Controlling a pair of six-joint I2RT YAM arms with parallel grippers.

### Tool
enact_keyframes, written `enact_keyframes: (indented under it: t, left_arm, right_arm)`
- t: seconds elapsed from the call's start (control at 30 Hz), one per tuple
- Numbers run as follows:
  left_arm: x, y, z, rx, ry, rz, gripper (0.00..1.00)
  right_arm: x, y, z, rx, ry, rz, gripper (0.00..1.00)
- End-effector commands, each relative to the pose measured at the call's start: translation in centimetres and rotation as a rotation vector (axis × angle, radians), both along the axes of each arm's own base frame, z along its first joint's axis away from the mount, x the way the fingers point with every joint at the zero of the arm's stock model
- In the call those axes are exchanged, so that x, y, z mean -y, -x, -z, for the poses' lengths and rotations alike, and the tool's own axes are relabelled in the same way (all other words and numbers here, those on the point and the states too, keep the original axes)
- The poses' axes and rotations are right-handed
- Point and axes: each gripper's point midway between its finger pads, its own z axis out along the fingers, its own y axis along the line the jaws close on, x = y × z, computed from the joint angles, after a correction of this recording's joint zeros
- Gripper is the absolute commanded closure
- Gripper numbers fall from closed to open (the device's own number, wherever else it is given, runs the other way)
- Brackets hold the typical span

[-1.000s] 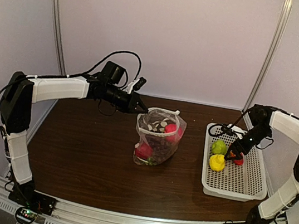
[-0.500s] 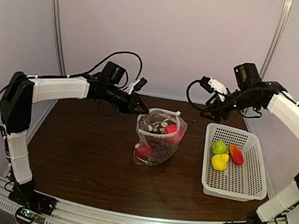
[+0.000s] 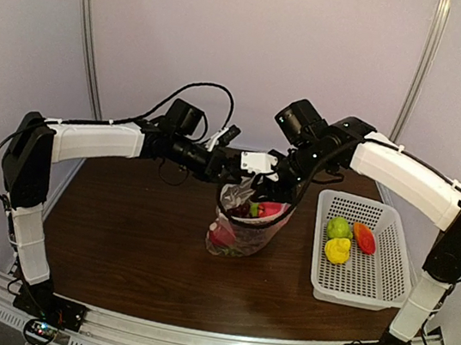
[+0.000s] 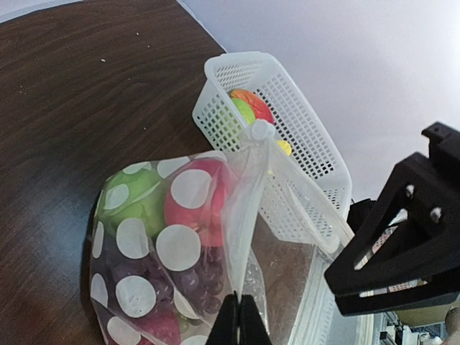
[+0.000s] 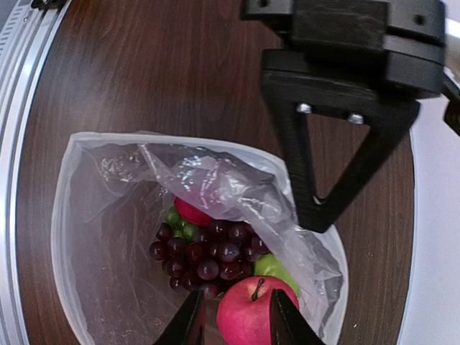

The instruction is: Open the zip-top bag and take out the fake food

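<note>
Dark brown tabletop (image 3: 117, 234) within a pale-walled enclosure, seen from above. Centre: zip-top bag (image 3: 243, 231), standing upright with its mouth open. Left tool (image 3: 232, 173), at the bag's 11 o'clock, has its fingers pressed together on a fold of the bag's rim, holding the mouth up. Right tool (image 5: 233, 320), fingers apart and gripping nothing, hangs over the mouth from 1 o'clock, straddling a red apple (image 5: 248, 313) that lies beside purple grapes (image 5: 208, 262). White basket (image 3: 387, 287), at 3 o'clock from the bag, holds three pieces of the fake food (image 3: 338, 248): a lemon (image 3: 336, 252), a green fruit (image 3: 339, 228) and an orange-red piece (image 3: 365, 238). Judged progress: opening is done and unloading is partly done. The apple, the grapes and further green and pink pieces inside the bag are yet to come out, the apple probably next.
</note>
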Motion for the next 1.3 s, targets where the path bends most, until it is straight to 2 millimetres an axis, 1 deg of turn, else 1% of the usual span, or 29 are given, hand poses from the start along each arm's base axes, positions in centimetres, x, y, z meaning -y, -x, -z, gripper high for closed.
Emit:
enact_keyframes:
  t: [0.0, 0.17, 0.43, 0.53, 0.57, 0.6, 0.73, 0.87, 0.97, 1.07, 1.17, 1.23, 1.27]
  left_arm:
    - [0.6, -0.3, -0.1, 0.005, 0.033, 0.016, 1.00]
    - [0.5, -0.6, 0.6, -0.002, 0.016, -0.003, 1.00]
    - [0.4, -0.9, 1.6, -0.025, -0.007, -0.027, 1.00]
    - [0.2, -1.3, 2.1, -0.027, -0.031, -0.054, 1.00]
    - [0.0, -1.5, 2.4, -0.027, -0.046, -0.065, 1.00]
    - [-0.1, -1.7, 2.6, -0.026, -0.059, -0.077, 1.00]
    - [-0.4, -2.1, 3.0, -0.024, -0.074, -0.095, 1.00]
    - [-0.8, -2.5, 3.3, -0.032, -0.081, -0.112, 1.00]
    - [-1.1, -2.9, 3.4, -0.033, -0.087, -0.126, 1.00]
    - [-1.3, -3.2, 3.4, -0.032, -0.088, -0.133, 1.00]
    - [-1.4, -3.2, 3.3, -0.032, -0.088, -0.135, 1.00]
    - [-1.4, -3.3, 3.3, -0.034, -0.089, -0.136, 1.00]
    - [-1.4, -3.3, 3.3, -0.033, -0.089, -0.136, 1.00]
  right_arm:
    - [1.1, 0.8, 2.6, 0.027, 0.161, -0.060, 0.69]
    - [0.9, 1.1, 5.1, 0.000, 0.223, -0.080, 0.68]
    - [0.4, -0.2, 8.5, -0.003, 0.247, -0.033, 0.67]
    - [-0.1, -0.9, 9.7, 0.005, 0.236, -0.012, 0.67]
    - [-0.3, -1.1, 10.0, 0.008, 0.231, -0.004, 0.66]
    - [-0.5, -1.4, 10.2, 0.014, 0.223, 0.007, 0.63]
    - [-1.3, -2.5, 11.0, 0.043, 0.185, 0.048, 0.56]
    - [-1.8, -3.4, 12.4, 0.060, 0.167, 0.074, 0.56]
    - [-2.1, -3.7, 13.2, 0.055, 0.152, 0.089, 0.59]
    - [-2.2, -3.9, 13.7, 0.049, 0.152, 0.100, 0.64]
    - [-2.0, -3.9, 13.7, 0.048, 0.160, 0.107, 0.69]
    - [-1.6, -3.9, 13.8, 0.049, 0.171, 0.111, 0.78]
    - [-1.5, -3.8, 13.8, 0.049, 0.177, 0.112, 0.85]
